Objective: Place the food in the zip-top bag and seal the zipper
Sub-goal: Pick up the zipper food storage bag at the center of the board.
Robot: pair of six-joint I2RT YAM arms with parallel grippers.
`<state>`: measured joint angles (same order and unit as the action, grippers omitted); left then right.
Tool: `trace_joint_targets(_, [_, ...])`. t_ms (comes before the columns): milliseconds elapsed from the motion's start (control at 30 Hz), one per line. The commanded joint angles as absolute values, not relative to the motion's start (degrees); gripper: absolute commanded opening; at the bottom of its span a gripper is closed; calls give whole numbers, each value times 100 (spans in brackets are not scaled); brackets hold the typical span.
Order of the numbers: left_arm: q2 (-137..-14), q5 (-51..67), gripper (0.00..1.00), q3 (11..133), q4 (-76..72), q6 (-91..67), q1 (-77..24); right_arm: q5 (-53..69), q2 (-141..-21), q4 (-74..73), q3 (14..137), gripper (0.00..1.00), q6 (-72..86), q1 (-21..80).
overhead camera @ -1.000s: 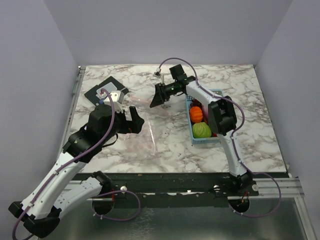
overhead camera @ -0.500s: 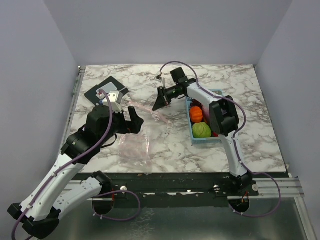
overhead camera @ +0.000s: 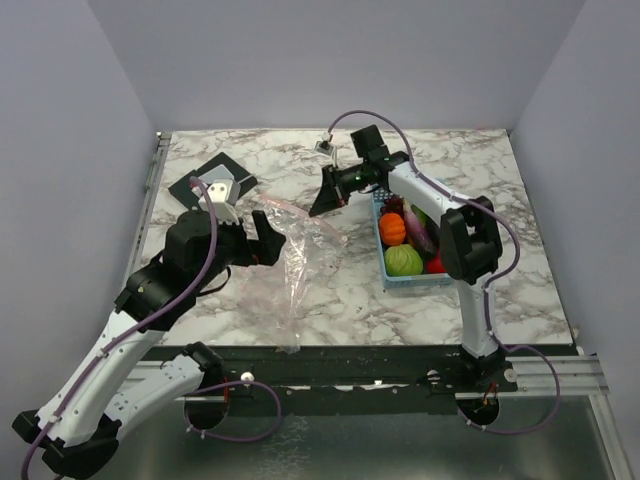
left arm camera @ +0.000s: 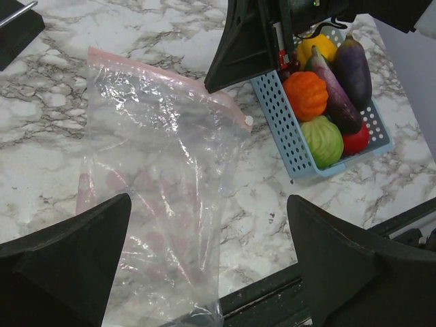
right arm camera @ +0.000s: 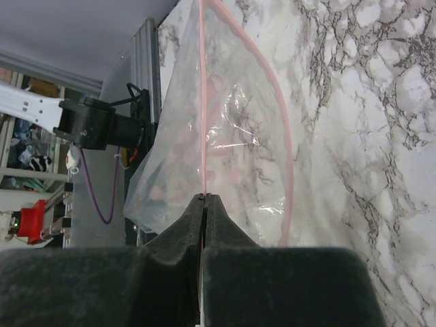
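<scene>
- The right gripper has its jaws pressed together on one lip of the thin pinkish-red zipper strip. In this way it holds up the clear crinkly plastic zip-top bag.
- The bag's long axis runs from this grip at the far side toward the near side.
- The left gripper, fingers wide apart and empty, stands just left of the bag. I judge the right gripper is the nearer one to the free lip.
- The toy food lies in the light-blue slotted basket, to the right of the bag.
</scene>
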<state>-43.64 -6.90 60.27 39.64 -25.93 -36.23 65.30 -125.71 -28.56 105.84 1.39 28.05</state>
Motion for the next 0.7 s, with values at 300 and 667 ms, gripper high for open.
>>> trace_joint_targets(300, [-4615, -945, 99, 7078, 4383, -2892, -3639, 5117, -10969, -2846, 10334, 1, 167, 2949])
trace_joint_targets(667, [-4805, -948, 99, 7422, 4495, -3001, -3639, 3119, -10301, -3069, 10848, 0, 264, 3286])
